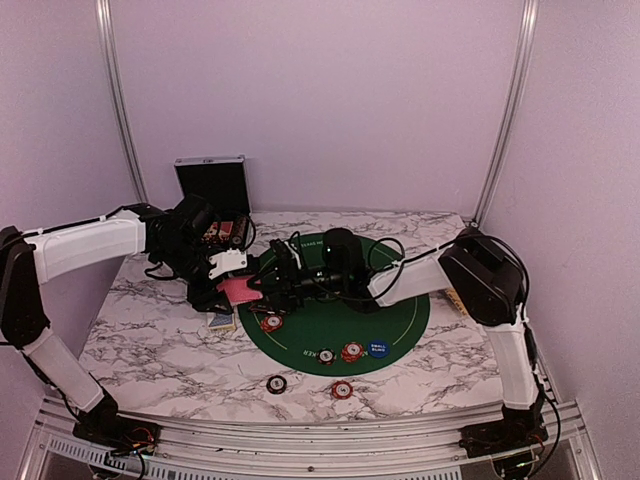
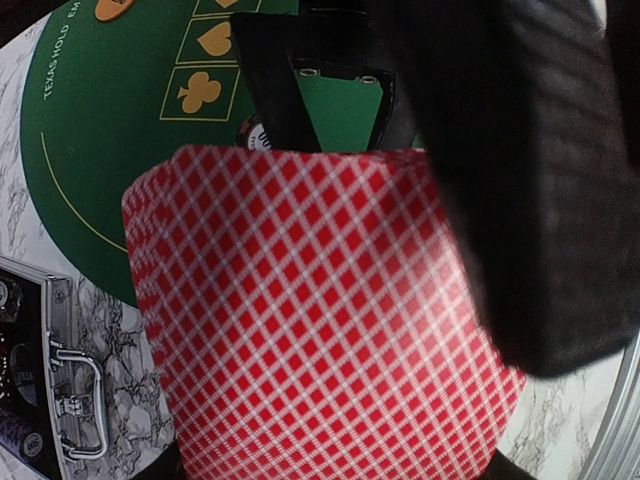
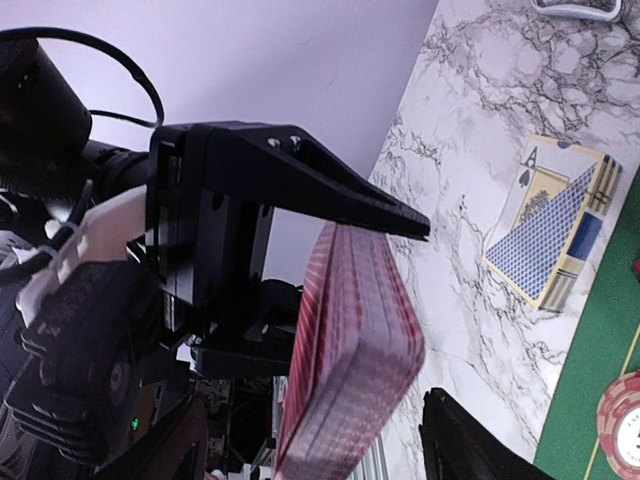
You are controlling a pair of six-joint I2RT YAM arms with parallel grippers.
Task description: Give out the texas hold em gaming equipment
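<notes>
My left gripper [image 1: 228, 283] is shut on a deck of pink-red-backed playing cards [image 1: 239, 291], held on edge above the left rim of the green round mat [image 1: 400, 315]. The deck [image 2: 320, 330] fills the middle of the left wrist view and hides most of that gripper's jaws. My right gripper [image 1: 268, 284] reaches in from the right, open, one finger on either side of the deck [image 3: 350, 330], with a gap still showing at the near finger [image 3: 470, 445]. On the mat lie striped poker chips [image 1: 272, 322] [image 1: 352, 351] and a blue marker disc [image 1: 378, 349]. An orange disc [image 2: 115, 8] shows too.
Two chips [image 1: 276, 384] [image 1: 342, 390] lie on the marble in front of the mat. A blue-backed card box [image 3: 555, 235] rests left of the mat under the deck. The open black case [image 1: 212, 185] stands at the back left.
</notes>
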